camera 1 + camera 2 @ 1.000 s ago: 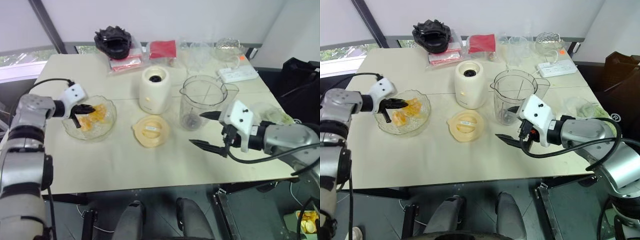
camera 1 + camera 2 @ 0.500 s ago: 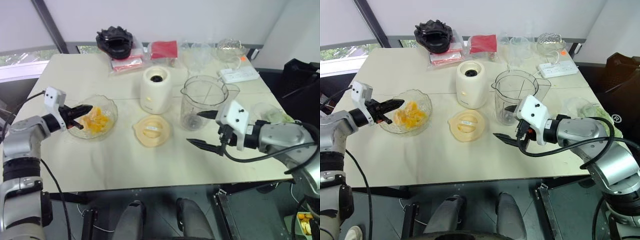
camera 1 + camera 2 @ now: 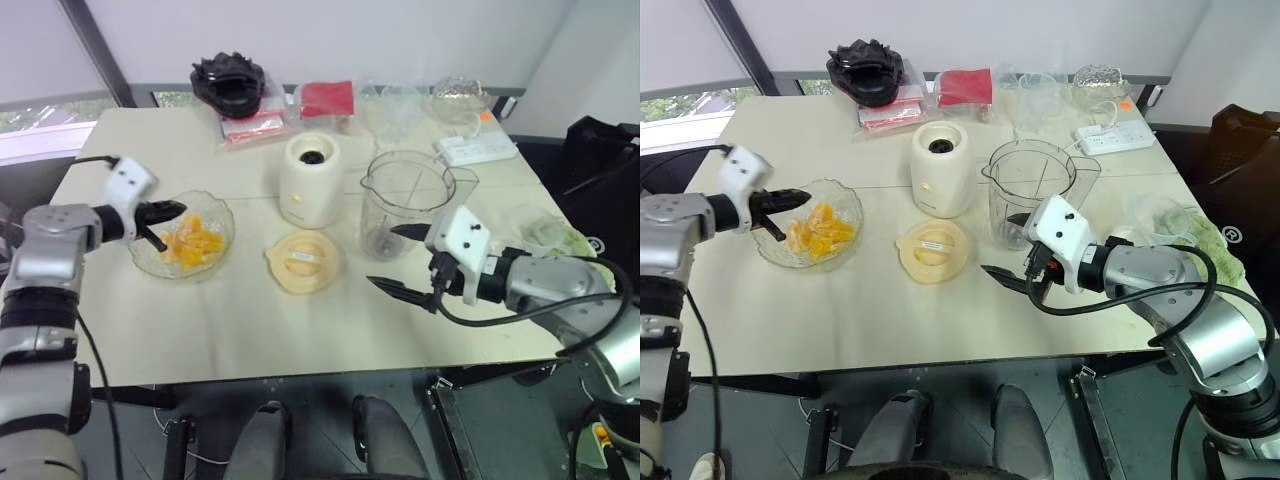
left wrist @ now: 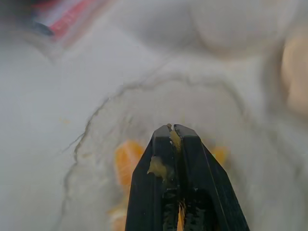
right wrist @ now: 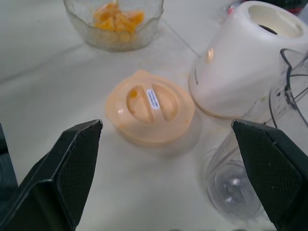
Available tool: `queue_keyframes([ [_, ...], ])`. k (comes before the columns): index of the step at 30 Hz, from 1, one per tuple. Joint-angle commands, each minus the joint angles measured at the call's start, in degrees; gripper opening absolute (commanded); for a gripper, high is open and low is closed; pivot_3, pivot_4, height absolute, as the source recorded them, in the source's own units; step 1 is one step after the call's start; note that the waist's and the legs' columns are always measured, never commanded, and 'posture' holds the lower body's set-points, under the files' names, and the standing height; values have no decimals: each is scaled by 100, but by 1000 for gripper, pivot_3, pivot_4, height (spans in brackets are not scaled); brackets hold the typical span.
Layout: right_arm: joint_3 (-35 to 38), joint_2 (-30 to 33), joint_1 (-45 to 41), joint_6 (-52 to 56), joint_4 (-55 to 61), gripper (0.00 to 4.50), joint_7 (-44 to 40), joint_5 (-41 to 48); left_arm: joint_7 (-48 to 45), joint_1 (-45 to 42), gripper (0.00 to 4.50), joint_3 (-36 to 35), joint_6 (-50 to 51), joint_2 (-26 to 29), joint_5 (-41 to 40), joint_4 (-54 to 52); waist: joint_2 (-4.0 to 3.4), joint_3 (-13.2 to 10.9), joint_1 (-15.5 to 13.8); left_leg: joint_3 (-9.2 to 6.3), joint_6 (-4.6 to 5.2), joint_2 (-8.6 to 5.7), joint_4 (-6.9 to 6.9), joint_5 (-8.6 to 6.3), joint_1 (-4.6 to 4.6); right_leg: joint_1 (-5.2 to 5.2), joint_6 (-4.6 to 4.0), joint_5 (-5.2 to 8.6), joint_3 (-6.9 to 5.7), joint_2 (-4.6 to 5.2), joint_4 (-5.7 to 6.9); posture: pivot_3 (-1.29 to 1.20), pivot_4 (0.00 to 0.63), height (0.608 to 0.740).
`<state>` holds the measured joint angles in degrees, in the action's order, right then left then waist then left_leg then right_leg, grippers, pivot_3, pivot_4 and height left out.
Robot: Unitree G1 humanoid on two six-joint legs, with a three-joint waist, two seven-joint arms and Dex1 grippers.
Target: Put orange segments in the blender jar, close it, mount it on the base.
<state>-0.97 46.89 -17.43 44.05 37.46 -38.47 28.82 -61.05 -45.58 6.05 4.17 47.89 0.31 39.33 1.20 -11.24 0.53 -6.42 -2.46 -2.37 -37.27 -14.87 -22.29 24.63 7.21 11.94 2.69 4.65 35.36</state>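
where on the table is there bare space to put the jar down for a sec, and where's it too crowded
The near strip of the table, in front of the glass dish and cream lid, is bare. So is the far left corner, beside the black object. Crowded: the middle row of base, blender jar and right gripper, plus the far edge with bags and power strip.

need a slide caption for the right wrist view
Open right gripper hovering over the table, facing the flat cream lid, cream-white base and clear plastic blender jar.
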Motion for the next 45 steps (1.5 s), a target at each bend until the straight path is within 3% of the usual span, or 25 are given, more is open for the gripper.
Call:
queue_keyframes([
  [1,-50,-98,-145,-107,64,4500,37,-84,-628,-974,43,695,-1157,25,787,964,2,0,-4,-2,-1,0,-2,1,-3,0,-1,0,-2,0,-3,0,150,740],
  [2,-82,-127,-168,-126,25,4500,22,-110,-743,-1314,43,954,-1456,-58,1056,1347,2,0,1,-2,-1,0,-4,1,-6,-1,-1,-1,-3,-1,-8,0,150,740],
  [3,-108,-151,-189,-142,-8,4500,5,-125,-833,-1611,623,1170,-1713,-145,1290,1695,3,-1,5,1,-1,-2,-4,0,-7,-1,-1,-1,-2,1,-10,0,150,740],
  [4,-130,-168,-207,-154,-36,4500,-11,-134,-899,-1862,879,1340,-1894,-236,1479,2006,2,-1,12,1,0,-2,-5,0,-9,-2,0,-1,-2,1,-14,0,150,740],
  [9,-185,-170,-284,-168,-113,4500,-145,-129,-776,-2715,3424,2072,-2402,-629,2437,3082,2,-1,54,2,8,-3,1,-5,-8,-1,7,2,0,1,-15,0,150,740],
  [19,-163,-140,-269,-141,-110,4500,-282,-178,-502,-2826,3424,2578,-2479,-810,3308,3705,5,-3,41,-1,10,-2,-2,-5,-9,2,9,4,-1,0,-7,0,150,740],
  [25,-102,-89,-183,-79,-10,4500,-275,-143,-630,-2718,3424,2559,-2438,-850,3386,3795,5,-3,31,-1,10,-2,-3,-5,-10,2,10,4,-1,1,-7,0,150,740],
  [45,354,104,162,513,589,4500,-95,182,489,-2423,3424,2774,-1893,-1262,3966,3956,6,-3,26,-3,10,-2,-5,-5,-9,2,10,4,-1,0,-2,0,150,740],
])
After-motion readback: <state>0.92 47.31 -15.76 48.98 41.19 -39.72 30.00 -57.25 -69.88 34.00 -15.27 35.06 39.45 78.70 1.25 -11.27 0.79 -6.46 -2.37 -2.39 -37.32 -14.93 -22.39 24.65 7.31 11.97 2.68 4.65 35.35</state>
